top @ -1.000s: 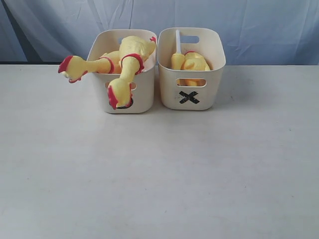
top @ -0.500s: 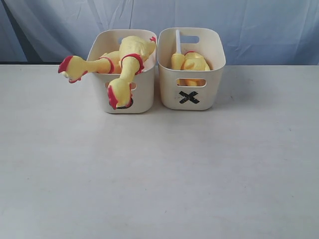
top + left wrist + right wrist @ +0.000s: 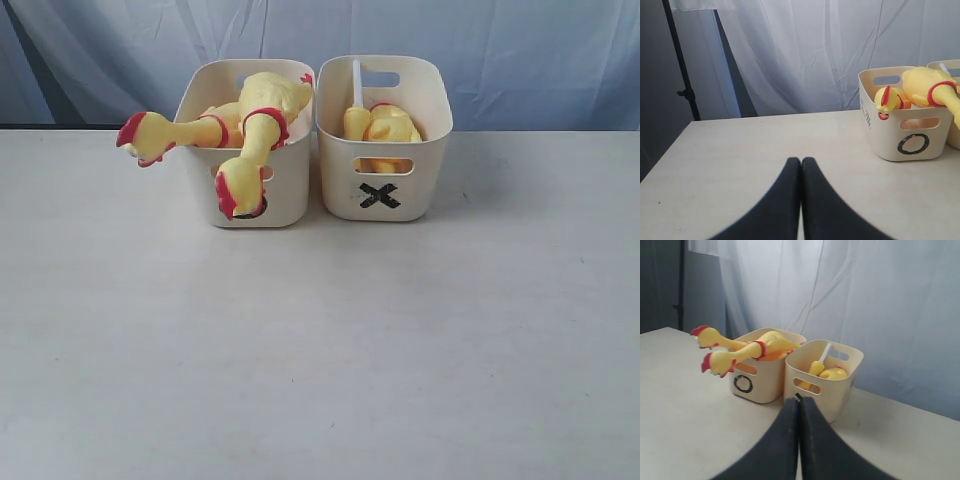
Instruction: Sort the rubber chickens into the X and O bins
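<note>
**Sorting looks finished: nothing left on the table for you to pick**

Every one of the chickens (image 3: 270, 100) you can see is already in a bin. The O bin (image 3: 292, 185), on the left of the exterior view, holds two long-necked ones. One neck hangs out over the left rim. The other droops down the front wall, and its head covers part of the O mark. The X bin (image 3: 428, 170) stands just beside it on the right and holds smaller yellow bodies, one with a white stick (image 3: 357, 80) leaning upright. How many lie in there is hard to tell from here. The table (image 3: 320, 350) shows no loose chicken.

My judgement is that the task is at its end. What the next move calls for is a check, not a grasp: look for a chicken outside the frames, and watch the drooping neck, which could tip its chicken out if the bin is knocked.

Your left claw (image 3: 801, 161) is fully closed, fingers pressed together, with nothing in it. It sits high over the table, aimed across bare surface, with the O bin well off to one side. Your right claw (image 3: 799, 401) is also pinched shut and empty. It sits high and points at the X bin, short of touching it. Neither arm shows in the exterior view.
</note>
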Action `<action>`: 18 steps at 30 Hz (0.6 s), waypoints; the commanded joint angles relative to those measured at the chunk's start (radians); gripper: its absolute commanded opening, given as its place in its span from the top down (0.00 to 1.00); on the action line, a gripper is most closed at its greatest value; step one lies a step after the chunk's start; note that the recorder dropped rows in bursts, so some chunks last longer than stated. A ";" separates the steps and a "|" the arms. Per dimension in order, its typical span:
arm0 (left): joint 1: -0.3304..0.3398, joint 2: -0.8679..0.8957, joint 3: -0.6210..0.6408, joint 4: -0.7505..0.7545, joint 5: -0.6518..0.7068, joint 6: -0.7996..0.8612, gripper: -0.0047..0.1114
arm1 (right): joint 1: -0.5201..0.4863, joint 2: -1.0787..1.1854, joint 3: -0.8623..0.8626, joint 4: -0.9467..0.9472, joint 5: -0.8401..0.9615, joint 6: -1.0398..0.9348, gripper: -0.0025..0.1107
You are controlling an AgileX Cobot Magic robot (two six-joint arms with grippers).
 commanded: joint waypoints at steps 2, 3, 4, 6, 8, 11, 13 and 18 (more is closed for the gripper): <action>0.039 -0.008 0.001 0.012 0.000 0.000 0.96 | -0.118 -0.005 0.001 0.000 0.005 0.001 0.98; 0.056 -0.008 0.001 0.012 0.000 0.000 0.96 | -0.135 -0.005 0.001 0.000 0.005 0.001 0.98; 0.067 -0.008 0.001 0.014 0.000 0.000 0.96 | -0.151 -0.005 0.001 0.000 0.005 0.001 0.98; 0.085 -0.008 0.001 0.014 0.000 0.000 0.96 | -0.175 -0.005 0.001 0.000 0.005 0.001 0.98; 0.090 -0.008 0.001 0.014 0.000 0.000 0.96 | -0.179 -0.005 0.001 0.000 0.005 0.001 0.98; 0.090 -0.008 0.001 0.014 0.000 0.000 0.96 | -0.172 -0.005 0.001 0.000 0.005 0.001 0.98; 0.090 -0.008 0.001 0.014 0.000 0.000 0.96 | -0.166 -0.005 0.001 0.000 0.005 0.001 0.98; 0.090 -0.008 0.001 0.014 0.000 0.000 0.96 | -0.167 -0.005 0.001 0.000 0.003 0.001 0.98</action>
